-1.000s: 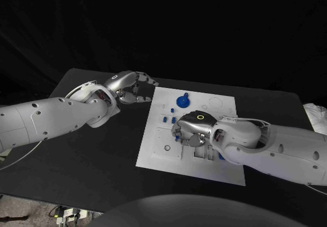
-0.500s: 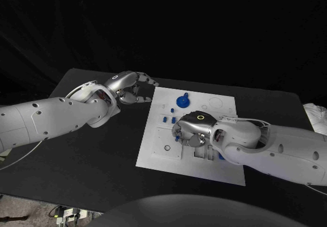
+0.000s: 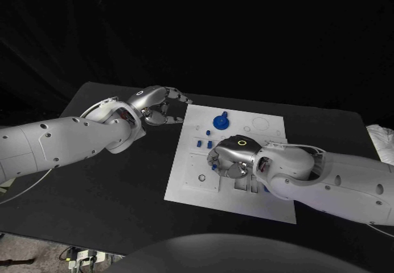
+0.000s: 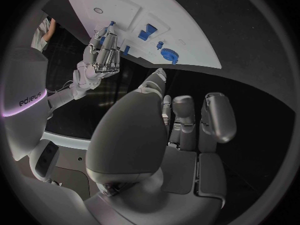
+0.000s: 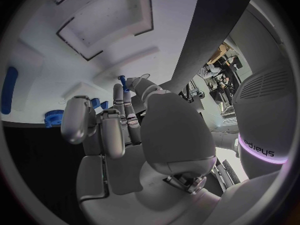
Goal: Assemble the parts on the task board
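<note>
Parts sit on the task board [image 3: 185,185], mid-table [image 3: 98,187]. Right hand [image 3: 232,159] over the board's middle, pinching a small blue peg [image 5: 123,81] at its fingertips. Left hand [image 3: 156,105] just off the board's far-left corner, fingers loosely curled, holding nothing. Blue gear [image 3: 220,121] near the far edge. Pegs look light, rigid, slick; take them by the shank, fingertips only.

The left arm reaches in, its robot hand [image 3: 156,104] empty with fingers loosely curled and apart. The right arm bends inward — its robot hand [image 3: 232,157] turned down, a small blue piece pinched at its fingertips [image 5: 128,85].
</note>
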`<state>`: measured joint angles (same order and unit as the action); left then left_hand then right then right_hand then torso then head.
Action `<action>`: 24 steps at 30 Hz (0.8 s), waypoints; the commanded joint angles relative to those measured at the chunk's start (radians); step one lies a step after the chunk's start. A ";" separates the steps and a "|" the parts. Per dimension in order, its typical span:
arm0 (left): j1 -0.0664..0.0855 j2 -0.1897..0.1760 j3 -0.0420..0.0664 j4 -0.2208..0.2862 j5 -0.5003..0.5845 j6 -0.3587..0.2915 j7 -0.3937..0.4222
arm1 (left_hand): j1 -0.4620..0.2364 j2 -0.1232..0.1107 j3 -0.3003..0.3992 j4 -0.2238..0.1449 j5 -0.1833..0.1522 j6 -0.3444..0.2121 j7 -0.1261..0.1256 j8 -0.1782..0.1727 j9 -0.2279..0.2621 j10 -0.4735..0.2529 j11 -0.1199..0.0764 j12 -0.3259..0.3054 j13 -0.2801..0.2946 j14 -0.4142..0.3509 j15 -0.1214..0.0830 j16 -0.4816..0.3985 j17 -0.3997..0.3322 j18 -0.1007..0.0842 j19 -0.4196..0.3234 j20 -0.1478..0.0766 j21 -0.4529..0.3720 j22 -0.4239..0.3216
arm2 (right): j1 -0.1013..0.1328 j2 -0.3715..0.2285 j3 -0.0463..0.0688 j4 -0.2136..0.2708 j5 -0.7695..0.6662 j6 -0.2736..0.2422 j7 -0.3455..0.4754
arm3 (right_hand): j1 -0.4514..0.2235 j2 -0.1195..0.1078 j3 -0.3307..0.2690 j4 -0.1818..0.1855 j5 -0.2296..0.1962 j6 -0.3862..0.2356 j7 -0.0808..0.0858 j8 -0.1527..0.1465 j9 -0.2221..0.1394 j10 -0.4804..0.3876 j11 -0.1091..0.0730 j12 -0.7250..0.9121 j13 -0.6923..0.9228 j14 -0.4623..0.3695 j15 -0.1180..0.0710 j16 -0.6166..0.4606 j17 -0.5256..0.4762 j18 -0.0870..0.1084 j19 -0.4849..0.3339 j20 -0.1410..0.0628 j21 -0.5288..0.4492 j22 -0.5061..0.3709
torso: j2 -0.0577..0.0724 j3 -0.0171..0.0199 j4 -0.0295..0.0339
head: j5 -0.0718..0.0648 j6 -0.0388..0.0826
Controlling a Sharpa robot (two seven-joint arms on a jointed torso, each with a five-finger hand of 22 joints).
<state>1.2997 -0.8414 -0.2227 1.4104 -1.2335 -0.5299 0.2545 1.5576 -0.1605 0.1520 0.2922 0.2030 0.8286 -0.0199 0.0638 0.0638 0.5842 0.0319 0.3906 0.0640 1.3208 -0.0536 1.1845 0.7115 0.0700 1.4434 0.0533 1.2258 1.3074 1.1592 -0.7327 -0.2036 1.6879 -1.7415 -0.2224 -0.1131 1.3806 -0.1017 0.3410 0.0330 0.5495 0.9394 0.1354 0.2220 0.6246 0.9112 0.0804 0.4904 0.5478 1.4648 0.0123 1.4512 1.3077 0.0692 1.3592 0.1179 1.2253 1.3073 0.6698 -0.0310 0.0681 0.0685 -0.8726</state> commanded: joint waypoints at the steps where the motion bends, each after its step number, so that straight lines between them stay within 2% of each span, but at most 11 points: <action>1: 0.000 0.002 0.001 0.002 -0.003 0.013 -0.003 | -0.004 0.008 0.004 0.002 -0.003 -0.001 0.005 -0.002 0.000 -0.003 0.002 -0.003 0.000 -0.007 0.001 -0.004 -0.001 0.001 -0.005 0.003 -0.005 0.168 | -0.004 0.002 -0.001 -0.002 -0.002 0.004 0.002 | 0.002 -0.005 0.002 -0.005 0.006 -0.006 0.002 -0.005 0.000 0.005 -0.002 -0.003 -0.001 0.000 -0.003 -0.005 0.042 0.013 -0.003 -0.001 0.000 0.155 | 0.000 -0.0004 -0.0002 | 0.000 0.000; 7: -0.001 0.003 0.001 0.000 -0.003 0.015 -0.004 | -0.004 0.008 0.004 0.002 -0.003 -0.001 0.005 -0.002 0.000 -0.003 0.002 -0.003 0.000 -0.007 0.001 -0.004 -0.001 0.001 -0.005 0.003 -0.005 0.168 | -0.007 0.002 -0.001 -0.005 -0.001 0.004 0.001 | 0.002 -0.006 0.004 -0.008 0.006 -0.008 0.003 -0.006 0.000 0.005 -0.001 -0.004 -0.002 0.000 -0.003 -0.006 0.042 0.013 -0.003 -0.001 0.000 0.155 | 0.000 -0.0010 -0.0004 | 0.001 0.000; 13: -0.006 0.004 0.001 -0.001 -0.004 0.017 -0.006 | -0.004 0.008 0.004 0.002 -0.003 -0.001 0.005 -0.002 0.000 -0.003 0.002 -0.003 0.000 -0.007 0.001 -0.004 -0.001 0.001 -0.005 0.003 -0.005 0.168 | -0.008 -0.001 -0.001 -0.006 -0.002 0.021 -0.006 | -0.007 -0.011 0.010 -0.014 -0.045 -0.033 0.006 -0.027 -0.007 -0.010 0.003 -0.014 -0.010 -0.005 0.002 -0.010 0.032 0.015 -0.011 0.002 -0.012 0.151 | 0.000 -0.0005 -0.0003 | 0.001 0.000; 20: -0.008 0.004 0.001 -0.002 -0.004 0.017 -0.006 | -0.004 0.009 0.005 0.002 -0.003 -0.002 0.006 -0.002 0.000 -0.002 0.003 -0.002 0.000 -0.008 0.002 -0.005 -0.002 0.001 -0.005 0.004 -0.006 0.168 | -0.009 -0.003 -0.001 -0.006 -0.004 0.026 -0.009 | -0.030 -0.026 0.016 -0.011 -0.131 -0.094 0.002 -0.085 -0.047 -0.052 0.018 -0.030 -0.017 -0.015 0.016 -0.017 0.016 0.019 -0.026 0.012 -0.035 0.145 | 0.000 0.0001 -0.0010 | 0.002 0.000; 22: -0.008 0.004 0.001 -0.002 -0.004 0.017 -0.007 | -0.004 0.009 0.005 0.002 -0.003 -0.002 0.006 -0.002 0.000 -0.002 0.003 -0.002 0.000 -0.008 0.002 -0.005 -0.002 0.001 -0.005 0.004 -0.006 0.168 | -0.009 -0.004 -0.001 -0.005 -0.004 0.018 -0.007 | -0.037 -0.030 0.016 -0.009 -0.160 -0.135 -0.008 -0.115 -0.069 -0.078 0.028 -0.034 -0.017 -0.021 0.024 -0.019 0.009 0.021 -0.034 0.019 -0.046 0.142 | 0.000 0.0000 -0.0010 | 0.002 0.000; 24: -0.008 0.004 0.001 -0.002 -0.004 0.018 -0.007 | -0.004 0.009 0.005 0.002 -0.003 -0.002 0.006 -0.002 0.000 -0.002 0.003 -0.002 0.000 -0.008 0.002 -0.005 -0.002 0.001 -0.005 0.004 -0.006 0.168 | -0.009 -0.005 -0.001 -0.005 -0.004 0.010 -0.005 | -0.040 -0.033 0.015 -0.009 -0.169 -0.160 -0.013 -0.131 -0.079 -0.091 0.033 -0.036 -0.017 -0.024 0.028 -0.021 0.005 0.022 -0.038 0.023 -0.053 0.140 | 0.000 -0.0001 -0.0010 | 0.002 0.000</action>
<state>1.2917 -0.8395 -0.2227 1.4070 -1.2340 -0.5233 0.2493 1.5576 -0.1605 0.1520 0.2922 0.2030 0.8287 -0.0200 0.0638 0.0639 0.5843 0.0318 0.3906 0.0640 1.3208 -0.0536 1.1845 0.7111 0.0700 1.4435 0.0533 1.2259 1.3074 1.1514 -0.7367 -0.2047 1.6816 -1.7388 -0.2153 -0.1165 1.3484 -0.1340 0.3535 0.0206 0.3846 0.7882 0.1245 0.0972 0.5494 0.8261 0.1120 0.4591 0.5317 1.4415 0.0356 1.4356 1.3074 0.0846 1.3265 0.1433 1.1750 1.3079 0.6696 -0.0311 0.0674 0.0704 -0.8726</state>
